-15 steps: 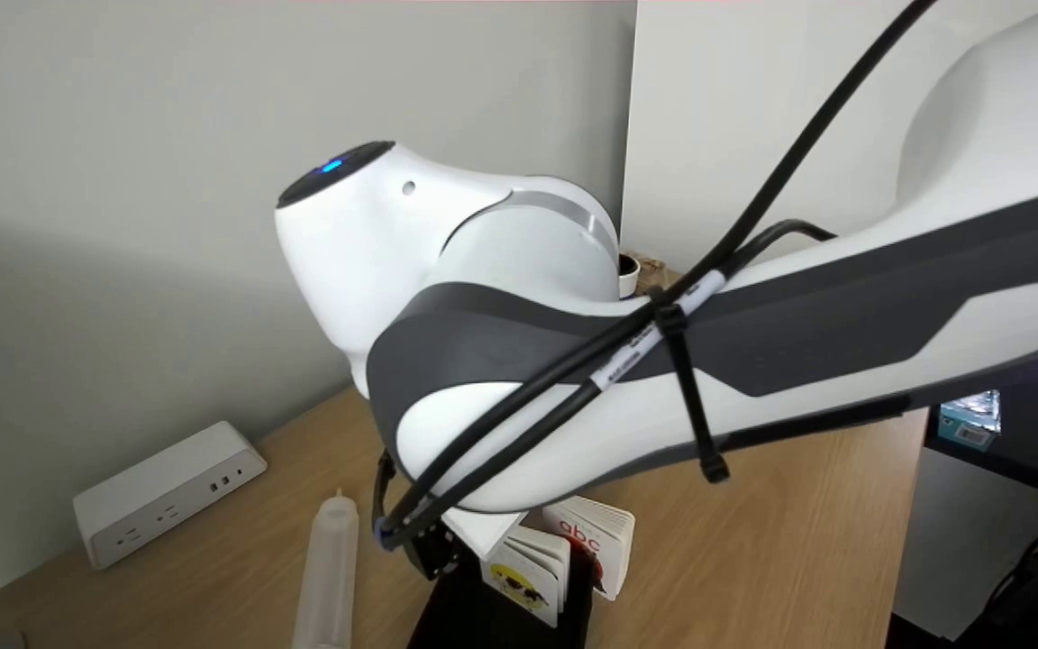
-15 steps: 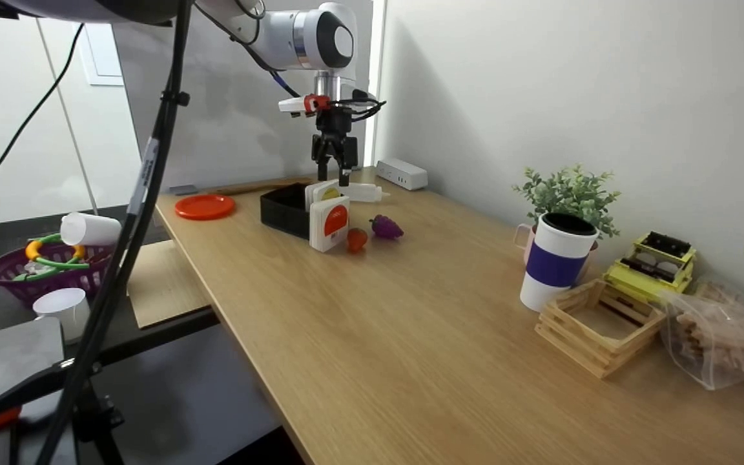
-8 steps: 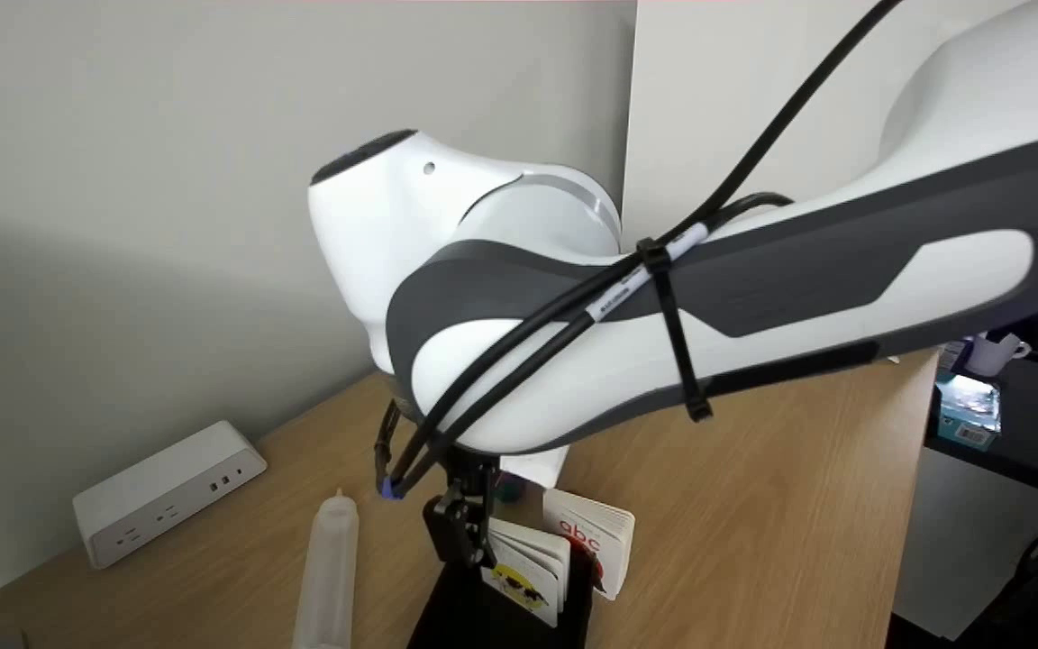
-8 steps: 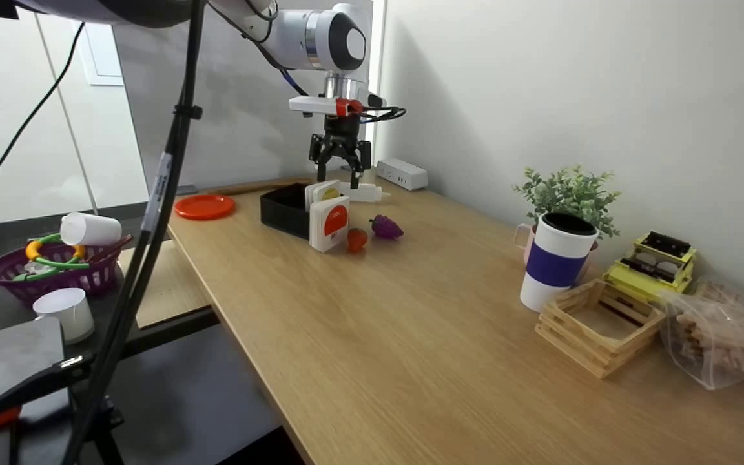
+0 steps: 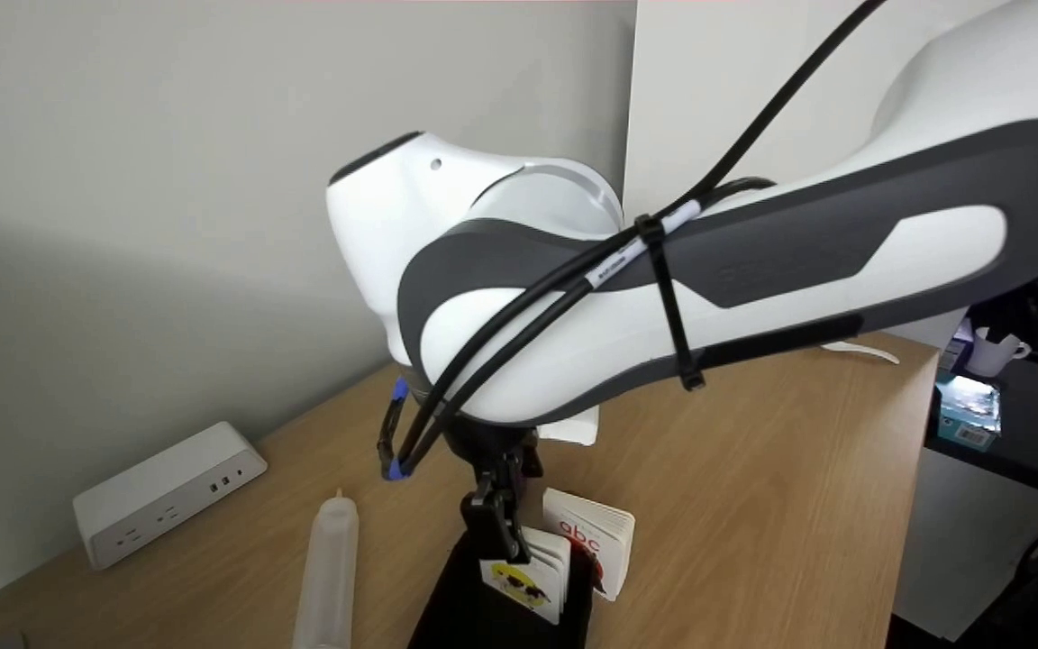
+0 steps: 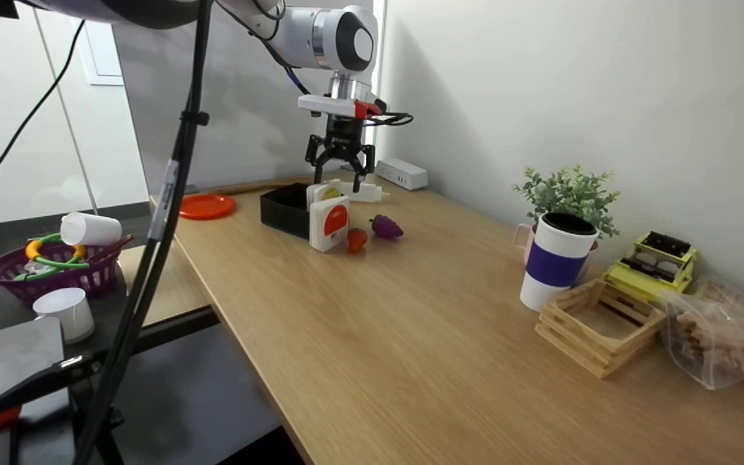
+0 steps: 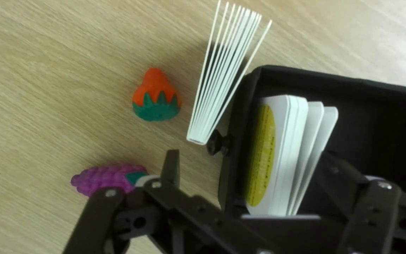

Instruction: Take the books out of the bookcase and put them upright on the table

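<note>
Claw [image 6: 337, 184] turned and shifted since earlier, spread apart above the black rack [image 6: 283, 218], yellow-marked book [image 7: 284, 158] standing inside

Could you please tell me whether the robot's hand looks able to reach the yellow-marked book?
Probably yes: the hand hangs open above one end of the lidless black bin, though its wall beside the yellow-marked book might hinder the grasp.

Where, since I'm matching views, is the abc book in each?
In an exterior view: abc book, low, just right of centre.
In an exterior view: abc book, just left of centre.
Wrist view: abc book, high, just right of centre.
Shared landmark: the black box, beside it in all three.
</note>
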`<state>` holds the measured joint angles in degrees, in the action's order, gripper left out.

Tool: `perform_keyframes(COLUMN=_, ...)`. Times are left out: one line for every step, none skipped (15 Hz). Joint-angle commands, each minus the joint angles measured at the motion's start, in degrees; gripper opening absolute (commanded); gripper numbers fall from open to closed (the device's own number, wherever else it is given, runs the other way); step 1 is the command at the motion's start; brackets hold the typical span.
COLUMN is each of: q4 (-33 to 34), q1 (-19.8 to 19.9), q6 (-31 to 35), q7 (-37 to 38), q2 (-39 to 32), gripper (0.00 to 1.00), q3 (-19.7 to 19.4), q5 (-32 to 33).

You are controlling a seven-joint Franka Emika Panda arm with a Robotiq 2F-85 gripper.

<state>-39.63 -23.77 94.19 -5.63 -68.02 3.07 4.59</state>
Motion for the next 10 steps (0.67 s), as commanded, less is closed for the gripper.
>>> perform_keyframes(q4=0.7, q1=0.1, q6=-3.6, q7=-1.7, q2=0.0, gripper=1.00, q3=0.7, q5=-0.4)
perform_keyframes(q4=0.7, q1=0.0, q6=-4.1, q7=-1.7, q2=0.0, gripper=1.00, q3=0.8, q5=-0.4)
perform_keyframes(q4=0.8, q1=0.0, q6=-4.5, q7=-1.6, q2=0.0, gripper=1.00, q3=0.9, q5=-0.5)
perform_keyframes(q4=0.9, q1=0.0, q6=-4.6, q7=-1.5, q2=0.0, gripper=1.00, q3=1.0, q5=-0.5)
perform_keyframes(q4=1.0, q1=0.0, q6=-4.7, q7=-1.4, q2=0.0, gripper=1.00, q3=1.1, q5=-0.5)
perform_keyframes(q4=1.1, q1=0.0, q6=-4.8, q7=-1.2, q2=-0.1, gripper=1.00, q3=1.1, q5=-0.5)
perform_keyframes(q4=1.2, q1=0.0, q6=-4.9, q7=-1.1, q2=-0.1, gripper=1.00, q3=1.2, q5=-0.6)
perform_keyframes(q4=1.2, q1=0.0, q6=-4.9, q7=-1.2, q2=-0.1, gripper=1.00, q3=1.3, q5=-0.6)
perform_keyframes(q4=1.3, q1=0.1, q6=-4.9, q7=-1.2, q2=-0.1, gripper=1.00, q3=1.3, q5=-0.6)
perform_keyframes(q4=1.4, q1=0.1, q6=-4.9, q7=-1.2, q2=-0.2, gripper=1.00, q3=1.4, q5=-0.6)
